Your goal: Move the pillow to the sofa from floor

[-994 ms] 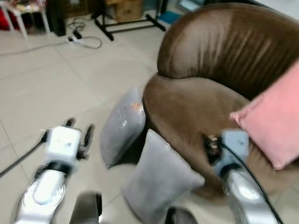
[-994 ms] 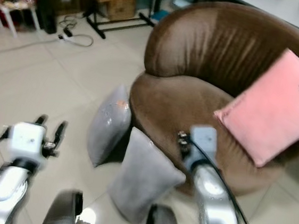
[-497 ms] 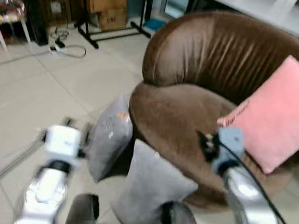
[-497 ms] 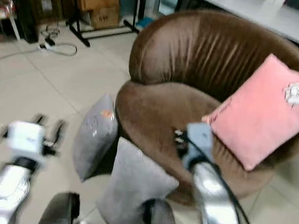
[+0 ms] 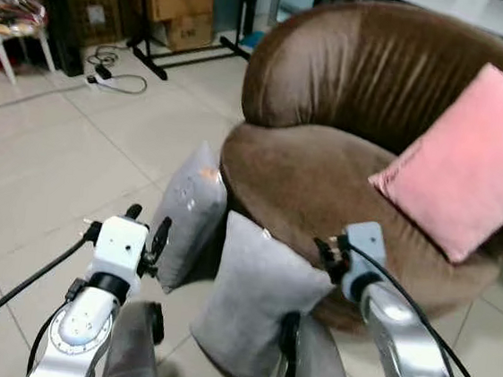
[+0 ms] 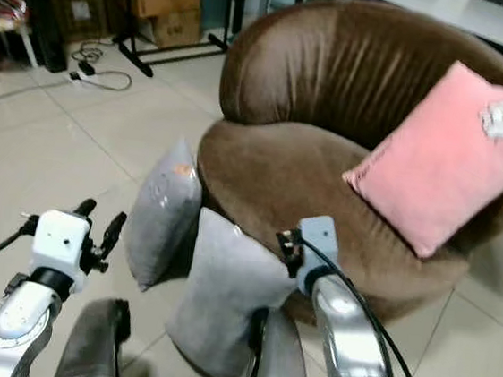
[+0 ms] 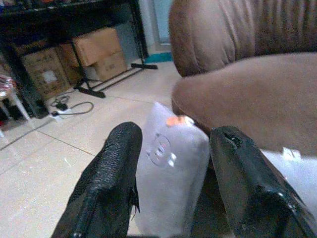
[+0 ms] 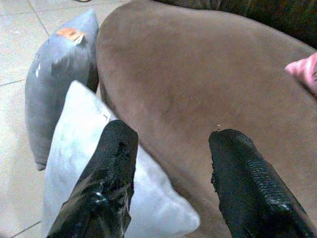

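With both pairs of fingers spread wide and empty, the left gripper [image 5: 143,228] and right gripper [image 6: 287,244] now hover nearer the two grey pillows [image 5: 258,297] leaning on the floor [image 5: 48,158] against the brown sofa [image 5: 324,178]; grasping looks imminent

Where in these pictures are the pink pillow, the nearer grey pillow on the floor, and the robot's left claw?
pink pillow [image 5: 470,166], left eye view, middle of its face.
nearer grey pillow [image 5: 253,301], left eye view, middle of its front.
left claw [image 7: 171,163], left wrist view, midway between its two black fingertips.
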Robot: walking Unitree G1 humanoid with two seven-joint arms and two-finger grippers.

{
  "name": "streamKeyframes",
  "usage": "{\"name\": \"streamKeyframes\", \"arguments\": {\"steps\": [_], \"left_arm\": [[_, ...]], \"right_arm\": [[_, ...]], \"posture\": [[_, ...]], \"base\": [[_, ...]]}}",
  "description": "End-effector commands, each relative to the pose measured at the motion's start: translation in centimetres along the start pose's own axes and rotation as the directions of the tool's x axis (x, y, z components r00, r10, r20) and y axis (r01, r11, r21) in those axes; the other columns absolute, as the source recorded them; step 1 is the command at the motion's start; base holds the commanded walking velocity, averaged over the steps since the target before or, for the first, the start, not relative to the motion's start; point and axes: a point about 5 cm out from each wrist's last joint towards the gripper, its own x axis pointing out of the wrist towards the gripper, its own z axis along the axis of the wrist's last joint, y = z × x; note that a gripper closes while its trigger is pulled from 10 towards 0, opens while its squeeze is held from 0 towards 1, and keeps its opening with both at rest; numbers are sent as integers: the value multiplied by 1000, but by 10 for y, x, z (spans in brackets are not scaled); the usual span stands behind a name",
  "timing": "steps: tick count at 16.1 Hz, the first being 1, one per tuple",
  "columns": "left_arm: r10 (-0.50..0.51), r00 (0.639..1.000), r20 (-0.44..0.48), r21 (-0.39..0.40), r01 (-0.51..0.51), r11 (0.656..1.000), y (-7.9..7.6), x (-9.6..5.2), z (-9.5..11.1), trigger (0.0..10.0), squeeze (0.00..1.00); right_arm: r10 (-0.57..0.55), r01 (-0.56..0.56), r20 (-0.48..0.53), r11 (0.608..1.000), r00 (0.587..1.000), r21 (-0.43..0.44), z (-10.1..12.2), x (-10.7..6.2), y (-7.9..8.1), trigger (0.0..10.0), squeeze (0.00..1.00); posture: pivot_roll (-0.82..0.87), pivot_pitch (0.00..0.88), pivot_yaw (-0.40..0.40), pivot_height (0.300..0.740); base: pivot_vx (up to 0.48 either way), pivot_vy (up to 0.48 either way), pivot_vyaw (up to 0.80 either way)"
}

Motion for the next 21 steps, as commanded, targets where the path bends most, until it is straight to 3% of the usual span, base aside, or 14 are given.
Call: {"name": "streamKeyframes", "arguments": {"steps": [1, 3, 4, 9, 13, 14, 17, 21], "left_arm": [[-50, 999, -4, 4, 50, 999, -6, 3, 0, 10000, 0], [-76, 997, -3, 10, 76, 997, -6, 4, 1, 10000, 0], [-89, 996, -4, 16, 89, 996, -5, 5, 2, 10000, 0], [-185, 982, -24, 43, 186, 982, -5, 1, 1, 10000, 0], [-236, 971, -45, 58, 238, 969, -1, -5, 3, 10000, 0], [-251, 966, -54, 60, 254, 965, -1, -7, 3, 10000, 0], [-275, 957, -88, 72, 282, 957, 2, -17, 0, 10000, 0], [-286, 948, -136, 88, 299, 950, 11, -33, 1, 10000, 0]], "right_arm": [[34, -34, 8, 999, 999, -28, 2, 7, 5, 10000, 0], [99, -98, 33, 995, 995, -19, 6, 17, 14, 10000, 0], [125, -124, 42, 992, 991, -11, 8, 23, 19, 10000, 1000], [196, -195, 35, 980, 980, -31, 15, 46, 33, 10000, 1000], [126, -140, -98, 978, 987, -154, 11, 62, 41, 10000, 1000], [96, -114, -117, 980, 988, -161, 11, 64, 41, 10000, 0], [34, -59, -145, 983, 989, -173, 8, 66, 39, 10000, 0], [-65, 51, -148, 994, 987, -96, 7, 67, 35, 10000, 0]], "posture": [[-30, 0, -67, 471], [-25, 0, -59, 451], [-20, 0, -57, 446], [13, 0, -46, 446], [35, 0, -29, 446], [41, 0, -30, 446], [76, 70, -23, 446], [127, 162, -9, 446]], "base": [[0, 0, 0], [0, 0, 0], [0, 0, 0], [0, 0, 0], [0, 0, 0], [0, 0, 0], [0, 0, 0], [0, 0, 0]]}}
